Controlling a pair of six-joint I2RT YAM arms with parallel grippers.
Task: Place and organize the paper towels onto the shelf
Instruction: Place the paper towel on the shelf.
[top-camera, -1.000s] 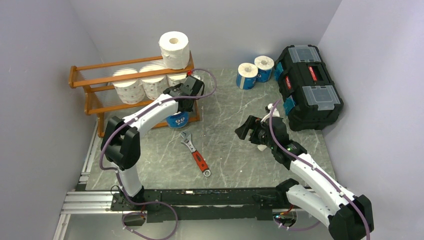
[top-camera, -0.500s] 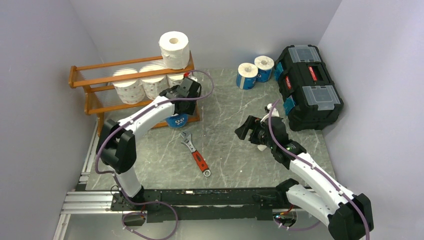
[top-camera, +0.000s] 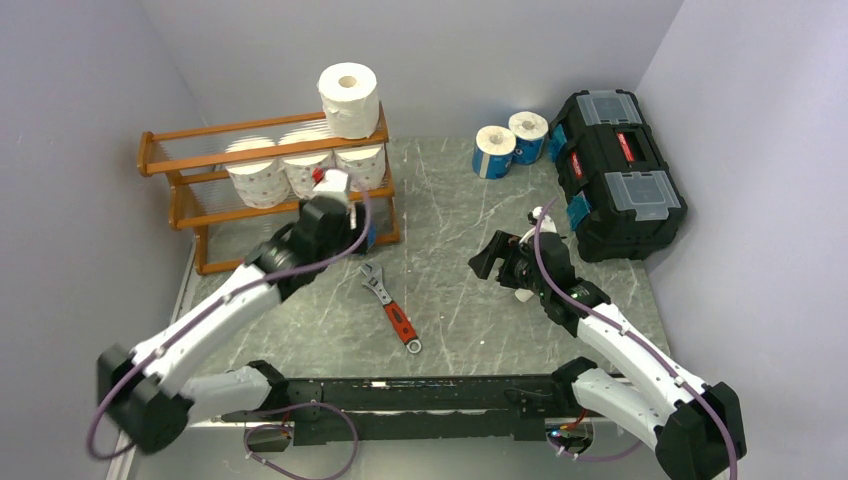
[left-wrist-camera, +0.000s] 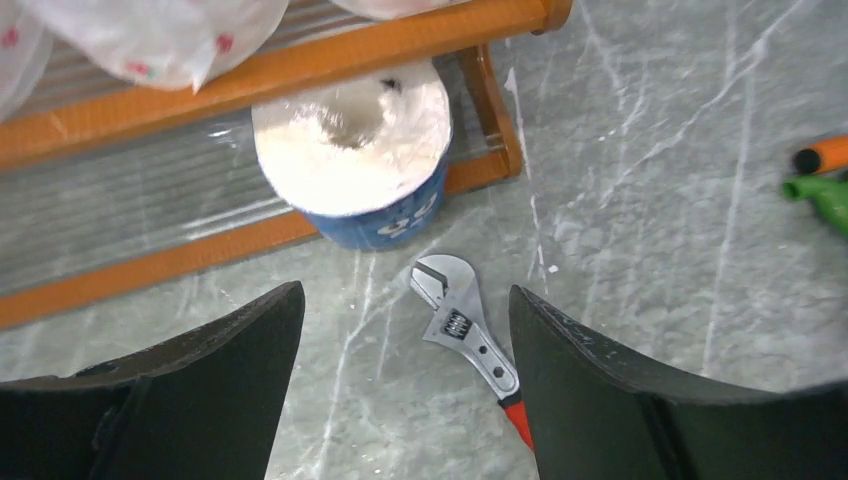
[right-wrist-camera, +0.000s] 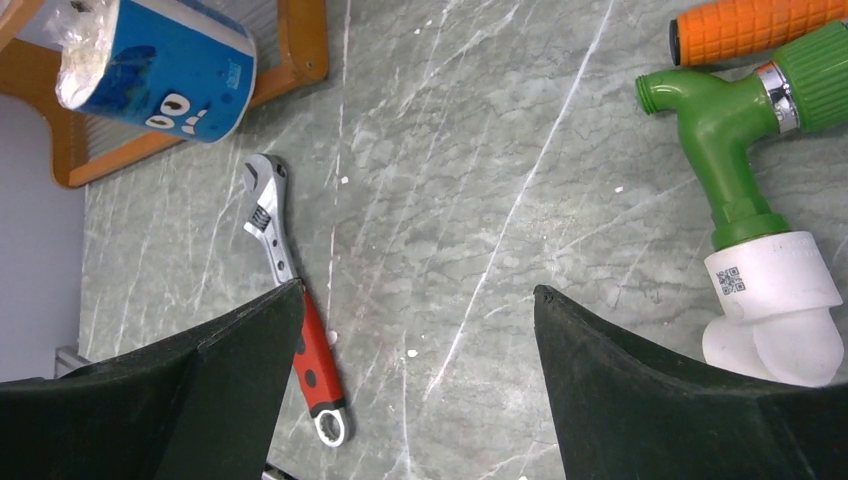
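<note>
Though nearly hidden overhead, the blue-wrapped roll (left-wrist-camera: 350, 150) faces the wide-spread left end effector (left-wrist-camera: 405, 295).

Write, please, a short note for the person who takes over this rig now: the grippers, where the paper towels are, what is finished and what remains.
The left gripper is open and empty, above the shelf's right front corner.
The right gripper is open and empty, over the table.
Done: a white roll on the top tier, three printed rolls on the middle tier, one blue-wrapped roll at the bottom tier's right end.
Left: two blue-wrapped rolls on the table beside the toolbox.
A wrench lies before the shelf.
</note>
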